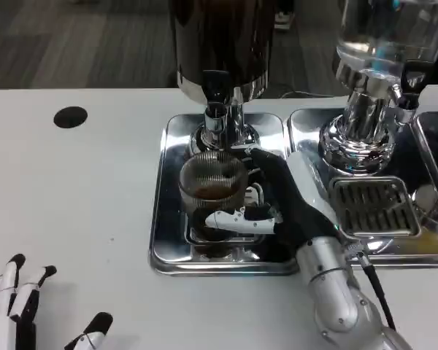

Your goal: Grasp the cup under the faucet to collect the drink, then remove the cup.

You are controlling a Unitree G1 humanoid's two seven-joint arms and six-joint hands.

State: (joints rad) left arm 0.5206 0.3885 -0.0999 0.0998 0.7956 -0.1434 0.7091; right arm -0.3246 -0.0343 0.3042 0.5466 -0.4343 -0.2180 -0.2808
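Right hand wraps the cup from its 3 o'clock side, fingers closed around the ribbed wall. Cup stands upright on the tray, directly below the faucet, some brown drink inside. Left hand rests far off at 7 o'clock, fingers apart, holding nothing.

left hand: low at near left, fingers spread, holding nothing
right hand: reaching forward, fingers wrapped around cup
right forearm: angled in from lower right
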